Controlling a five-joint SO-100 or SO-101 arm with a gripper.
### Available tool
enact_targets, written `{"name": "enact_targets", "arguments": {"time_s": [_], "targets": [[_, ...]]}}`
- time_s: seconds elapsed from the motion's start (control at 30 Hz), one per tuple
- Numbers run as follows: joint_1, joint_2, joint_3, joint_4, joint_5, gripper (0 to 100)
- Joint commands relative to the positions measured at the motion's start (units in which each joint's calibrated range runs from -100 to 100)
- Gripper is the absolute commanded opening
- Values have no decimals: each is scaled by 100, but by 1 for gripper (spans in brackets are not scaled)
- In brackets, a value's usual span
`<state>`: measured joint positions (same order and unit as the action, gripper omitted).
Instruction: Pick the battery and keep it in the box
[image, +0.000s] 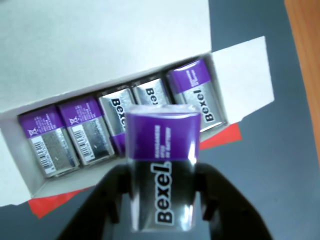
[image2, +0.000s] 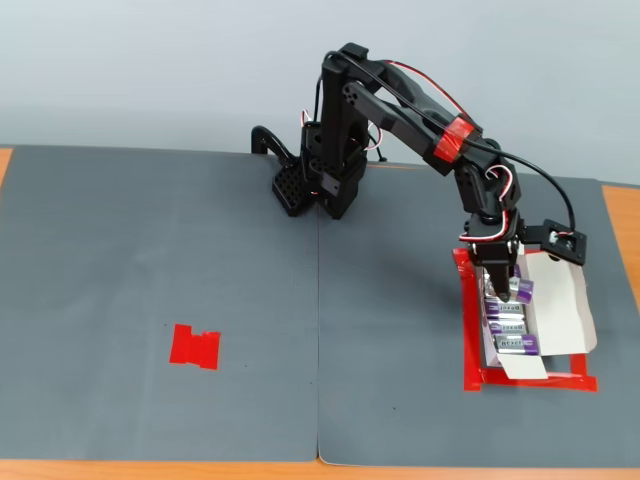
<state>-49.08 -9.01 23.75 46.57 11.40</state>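
My gripper (image: 162, 202) is shut on a battery (image: 162, 150), a silver cell with a purple band and black "Bexel" lettering, held between the two black fingers (image: 112, 197). It hangs just above the far end of the open white box (image: 100, 45). Several matching batteries (image: 85, 132) lie in a row inside the box. In the fixed view, the gripper (image2: 508, 290) hovers with the battery (image2: 521, 290) over the far end of the box (image2: 563, 300), which sits at the right of the mat.
Red tape (image2: 468, 330) frames the box on the grey mat (image2: 250, 300). A flat red tape patch (image2: 195, 347) lies at the mat's left. The arm's base (image2: 330, 180) stands at the back centre. The long box flap (image: 240, 75) stands open.
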Motion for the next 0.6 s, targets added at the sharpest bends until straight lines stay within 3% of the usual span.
{"name": "enact_targets", "arguments": {"time_s": [0.0, 0.57], "targets": [[-72, 23, -399, -65, -28, 7], [-236, 566, -399, -604, -33, 7]]}}
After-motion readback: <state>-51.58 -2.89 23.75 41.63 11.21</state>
